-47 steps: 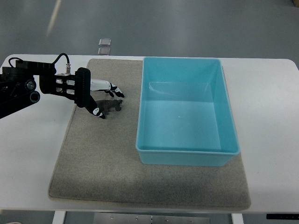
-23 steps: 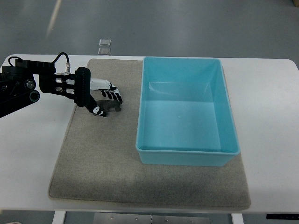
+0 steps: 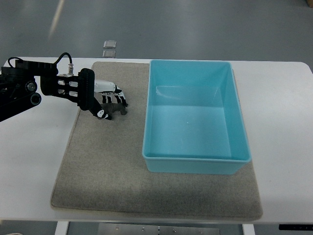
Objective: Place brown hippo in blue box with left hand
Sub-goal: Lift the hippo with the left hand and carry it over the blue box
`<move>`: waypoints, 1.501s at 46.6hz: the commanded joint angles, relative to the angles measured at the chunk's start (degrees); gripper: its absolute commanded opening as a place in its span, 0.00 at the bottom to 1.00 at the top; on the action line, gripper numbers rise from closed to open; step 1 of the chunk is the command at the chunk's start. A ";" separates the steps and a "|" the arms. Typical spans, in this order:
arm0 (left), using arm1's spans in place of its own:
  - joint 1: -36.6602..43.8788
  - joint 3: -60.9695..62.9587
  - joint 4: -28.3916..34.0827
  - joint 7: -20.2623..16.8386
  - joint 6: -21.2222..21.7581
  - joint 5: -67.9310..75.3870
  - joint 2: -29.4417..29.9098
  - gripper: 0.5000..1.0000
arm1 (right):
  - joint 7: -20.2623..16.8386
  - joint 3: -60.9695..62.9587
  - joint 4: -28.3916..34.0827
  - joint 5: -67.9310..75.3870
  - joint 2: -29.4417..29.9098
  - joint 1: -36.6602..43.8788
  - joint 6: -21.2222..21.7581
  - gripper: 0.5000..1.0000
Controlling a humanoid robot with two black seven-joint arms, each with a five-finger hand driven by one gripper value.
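The brown hippo [image 3: 115,108] is a small dark toy on the grey mat [image 3: 107,166], left of the blue box [image 3: 195,120]. My left hand [image 3: 111,103] reaches in from the left edge and its white and black fingers are curled around the hippo, which shows only in part under them. Whether the hippo is off the mat I cannot tell. The box stands open and holds nothing, its left wall a short way right of the hand.
The mat lies on a white table [image 3: 283,122]. Two small clear squares [image 3: 109,48] sit on the floor beyond the table's far edge. A black cable [image 3: 63,59] loops above my left forearm.
The fingers, spread above the hippo a second ago, have curled down and closed around it. The arm has barely shifted.
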 commanded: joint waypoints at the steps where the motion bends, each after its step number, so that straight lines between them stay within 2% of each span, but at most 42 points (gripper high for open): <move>1: -0.37 -0.09 -0.09 -0.01 0.09 -0.06 0.00 0.11 | -0.09 0.00 0.00 0.00 0.00 0.00 0.00 0.87; 3: -0.63 -0.26 -0.09 -0.01 0.18 -0.06 0.00 0.14 | 0.00 0.00 0.00 0.00 0.00 0.00 0.00 0.87; 11: -3.27 -0.70 -0.26 -0.09 2.82 -0.15 0.00 0.14 | 0.00 0.00 0.00 0.00 0.00 0.00 0.00 0.87; 28: -9.86 -0.97 -0.53 -0.09 3.35 -0.68 -0.53 0.14 | 0.00 0.00 0.00 0.00 0.00 0.00 0.00 0.87; 34: -10.04 -1.67 -0.44 -0.09 6.85 -0.68 -1.85 0.24 | 0.00 0.00 0.00 0.00 0.00 0.00 0.00 0.87; 70: -10.74 -2.28 -0.53 -0.09 9.32 -1.38 -10.55 0.24 | 0.00 0.00 0.00 0.00 0.00 0.00 0.00 0.87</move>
